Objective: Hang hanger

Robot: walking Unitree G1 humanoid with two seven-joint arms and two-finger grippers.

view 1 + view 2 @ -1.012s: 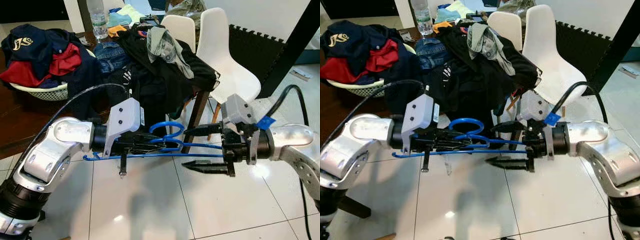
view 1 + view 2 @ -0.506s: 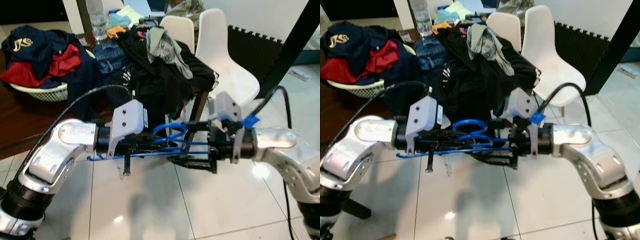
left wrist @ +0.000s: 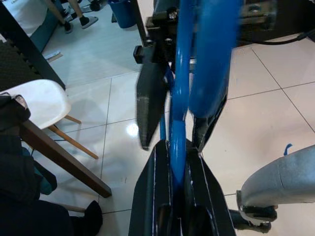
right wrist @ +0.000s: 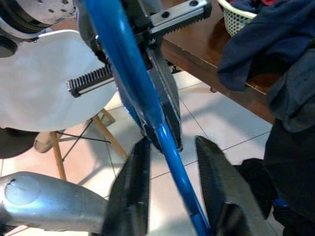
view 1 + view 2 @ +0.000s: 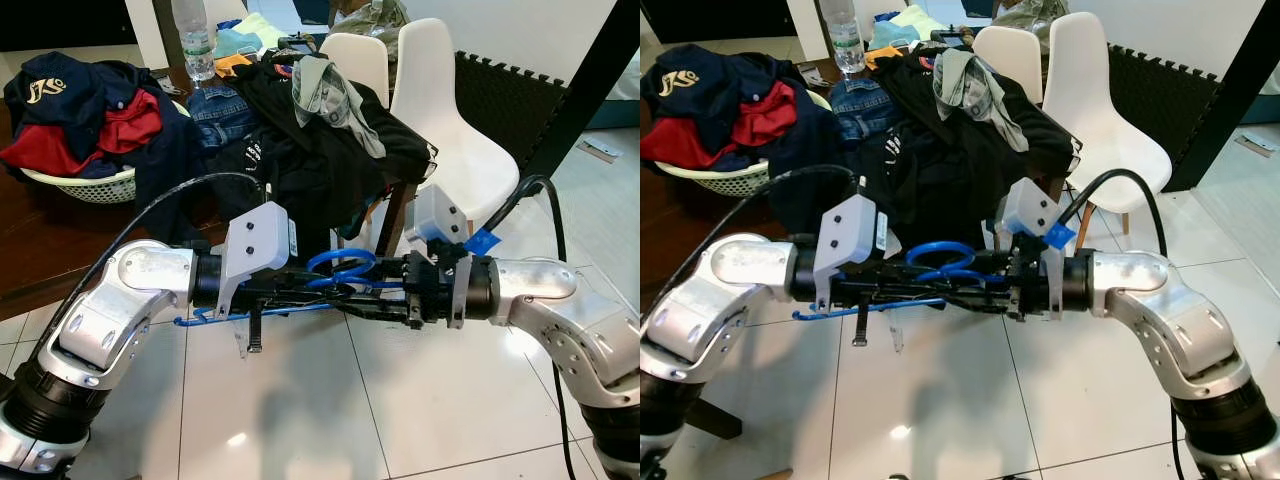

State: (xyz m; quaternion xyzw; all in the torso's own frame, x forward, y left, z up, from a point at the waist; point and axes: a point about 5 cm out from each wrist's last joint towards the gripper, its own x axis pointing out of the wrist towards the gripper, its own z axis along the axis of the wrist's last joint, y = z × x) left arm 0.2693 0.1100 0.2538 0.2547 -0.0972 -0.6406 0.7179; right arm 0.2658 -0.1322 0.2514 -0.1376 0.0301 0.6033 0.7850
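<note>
Left gripper (image 5: 330, 293) clamped on blue hanger (image 5: 335, 270), held level above the tiled floor (image 5: 300, 400), in front of the clothes-heaped table (image 5: 20, 240). Hook loop sits between both grippers. Right gripper (image 5: 365, 297), fingers parted narrowly, straddles the hanger's wire, closing on it. White chair (image 5: 440, 120) stands behind the right arm.

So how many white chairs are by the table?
2. One chair stands at the table's right corner, behind the right arm; the other is just behind it, partly hidden by the clothes pile. More may be hidden.
</note>
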